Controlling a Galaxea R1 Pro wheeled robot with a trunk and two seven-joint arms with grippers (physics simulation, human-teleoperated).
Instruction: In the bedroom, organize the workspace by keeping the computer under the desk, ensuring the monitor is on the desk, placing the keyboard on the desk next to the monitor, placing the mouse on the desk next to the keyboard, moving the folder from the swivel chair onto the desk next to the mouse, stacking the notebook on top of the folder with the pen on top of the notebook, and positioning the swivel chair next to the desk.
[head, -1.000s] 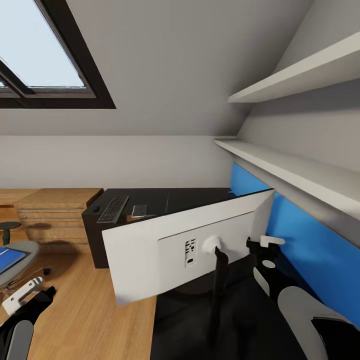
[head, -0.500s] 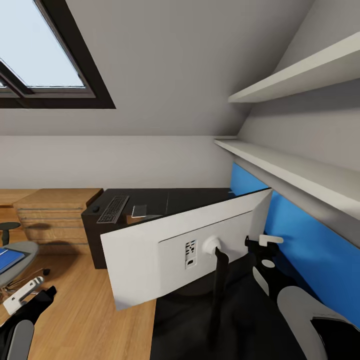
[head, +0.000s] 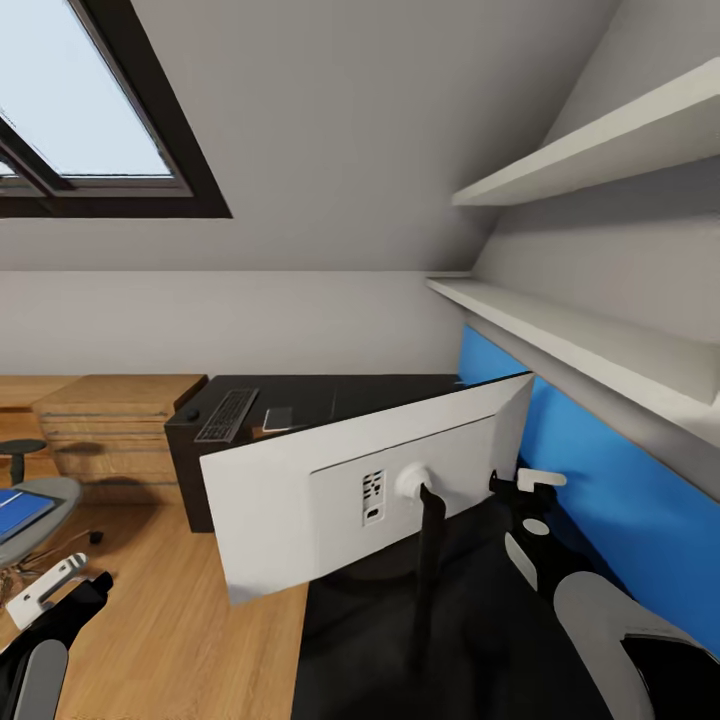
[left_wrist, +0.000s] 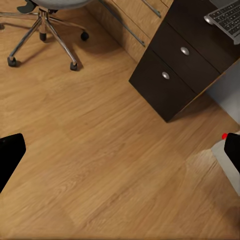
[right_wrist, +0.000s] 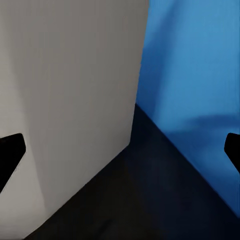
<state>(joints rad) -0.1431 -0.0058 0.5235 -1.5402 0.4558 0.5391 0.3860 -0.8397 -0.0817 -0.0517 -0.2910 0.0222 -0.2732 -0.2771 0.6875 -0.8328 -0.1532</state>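
Monitor (head: 300, 490): wide thin flat panel seen from behind, white back with a raised paler rectangle, a small port panel and a round white hub; a slim black stand (head: 428, 560) runs down from the hub to the desk top. It stands on the near wing of the desk, its right end just beside the right pincer, tilted across the desk corner.
Monitor, right wrist view (right_wrist: 70, 100): plain pale grey-white slab whose edge lies between the two fingers, nearer one of them.
Right pincer (head: 522, 482): open, fingers spread, touching nothing; it sits between the monitor's right end and the blue wall panel (head: 610, 500), above the black desk surface.
Left pincer (head: 60, 590): open, holding nothing, over the light wood floor (left_wrist: 100, 165), well apart from the monitor.
Desk (head: 390, 395): matte black; its drawer unit (left_wrist: 180, 75) with round silver knobs lies ahead of the left pincer.
Keyboard (head: 227, 416): long, slim, black with grey keys, on the far part of the desk, well beyond both pincers.
Notebook (head: 279, 418): small grey rectangle just beside the keyboard.
Swivel chair (head: 40, 495): grey seat, metal star base on castors, near the left pincer.
Folder (head: 18, 512): bright blue, flat on the chair seat.
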